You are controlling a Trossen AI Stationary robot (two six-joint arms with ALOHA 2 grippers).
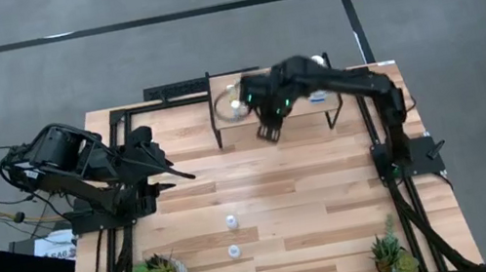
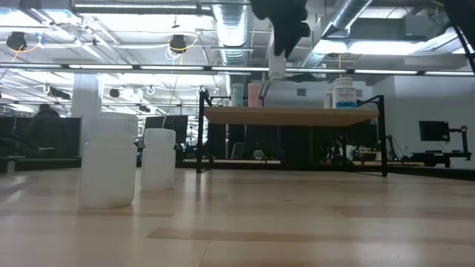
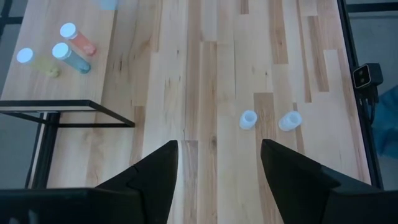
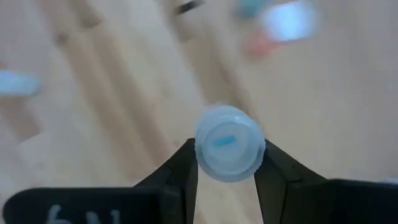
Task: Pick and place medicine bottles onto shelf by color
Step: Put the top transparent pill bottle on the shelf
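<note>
While the right hand grips a bottle, shelf edge lies below.

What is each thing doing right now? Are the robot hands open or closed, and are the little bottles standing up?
right gripper: shut on a pale bottle, held up in the air near the shelf.
left gripper: open, empty, at the left of the table.
two white bottles: upright on the table, nothing touching them.
coloured bottles: upright on the shelf.
</note>
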